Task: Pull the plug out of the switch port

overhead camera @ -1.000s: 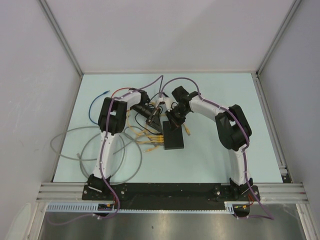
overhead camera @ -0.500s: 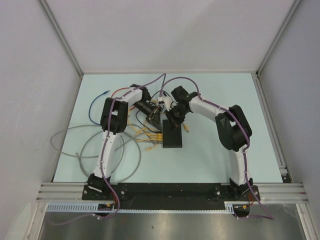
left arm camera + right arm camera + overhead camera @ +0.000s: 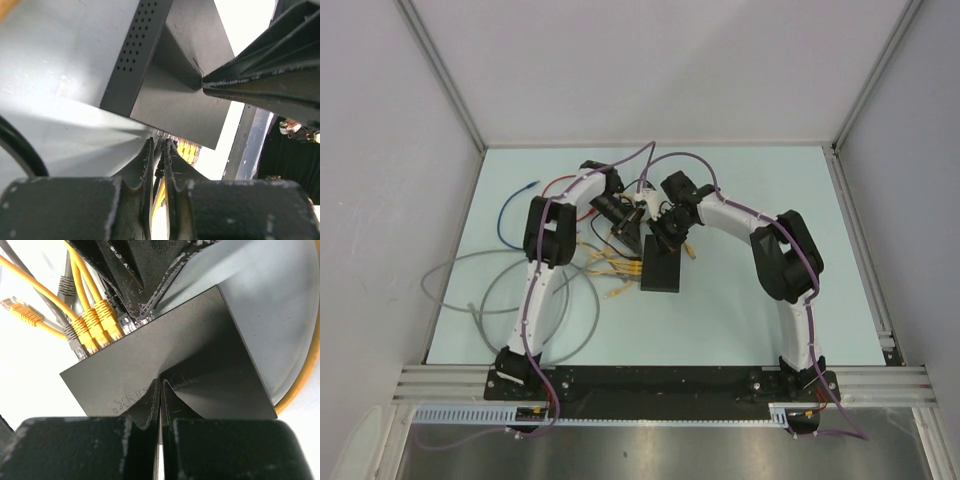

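The black switch point(image 3: 661, 270) lies flat near the table's middle, with its socket row point(image 3: 107, 335) along the left edge. My left gripper point(image 3: 159, 146) sits at that edge, its jaws pinched on a plug; the plug's black cable point(image 3: 159, 192) runs back between them. From the right wrist view, the left fingers point(image 3: 142, 275) cover this plug. Yellow plugs point(image 3: 95, 322) sit in the neighbouring sockets. My right gripper point(image 3: 161, 384) is shut, its tips pressing down on the switch top point(image 3: 200, 350). The overhead view shows both grippers, left point(image 3: 632, 232) and right point(image 3: 666, 240), meeting over the switch's far end.
Loose yellow cables point(image 3: 605, 268) fan out left of the switch, and one free yellow plug point(image 3: 22, 312) lies on the table. Grey cable loops point(image 3: 490, 300) and a blue cable point(image 3: 515, 205) spread at the left. A yellow cable point(image 3: 300, 375) curves past the switch's right side.
The left gripper has drawn back toward the far side, still pinching the plug. The switch has slid and turned slightly with it. The right gripper stays pressed on top.
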